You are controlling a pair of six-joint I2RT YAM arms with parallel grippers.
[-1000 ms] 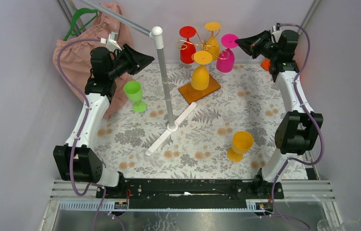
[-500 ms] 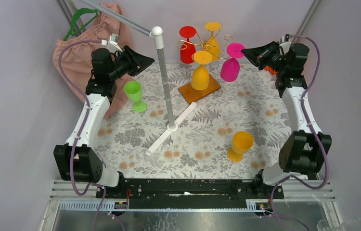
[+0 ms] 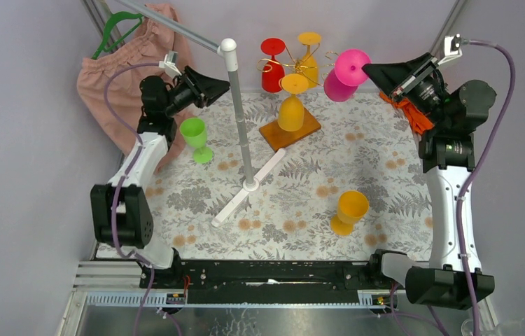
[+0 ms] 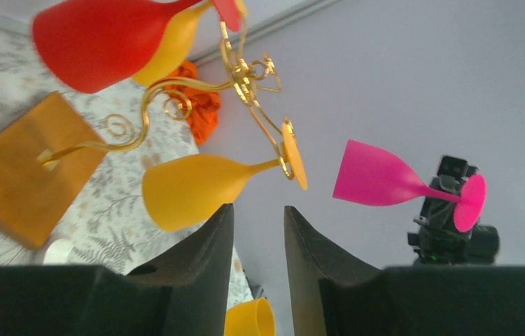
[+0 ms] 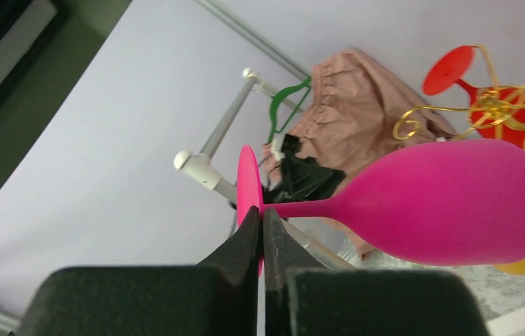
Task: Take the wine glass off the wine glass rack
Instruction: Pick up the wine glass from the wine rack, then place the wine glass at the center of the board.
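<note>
My right gripper (image 3: pixel 368 68) (image 5: pixel 262 213) is shut on the round foot of the pink wine glass (image 3: pixel 344 73) (image 5: pixel 456 199), which it holds upside down in the air. In the left wrist view the pink wine glass (image 4: pixel 379 182) is clear of the rack's right side. The gold wire wine glass rack (image 3: pixel 296 64) (image 4: pixel 242 73) stands on its wooden base (image 3: pixel 289 131) and carries a red glass (image 3: pixel 272 70) and two yellow glasses (image 3: pixel 292 105). My left gripper (image 3: pixel 226 85) (image 4: pixel 258 210) is open and empty, left of the rack.
A green glass (image 3: pixel 195 136) stands under the left arm and a yellow glass (image 3: pixel 349 210) at the front right. The white pole stand (image 3: pixel 240 119) rises at centre, its bar reaching back left. Pink cloth (image 3: pixel 116 77) hangs back left; orange cloth (image 3: pixel 405 110) lies under the right gripper.
The right arm has risen and drawn back to the right, carrying the pink glass up off the rack, still upside down. The left gripper has shifted slightly right.
</note>
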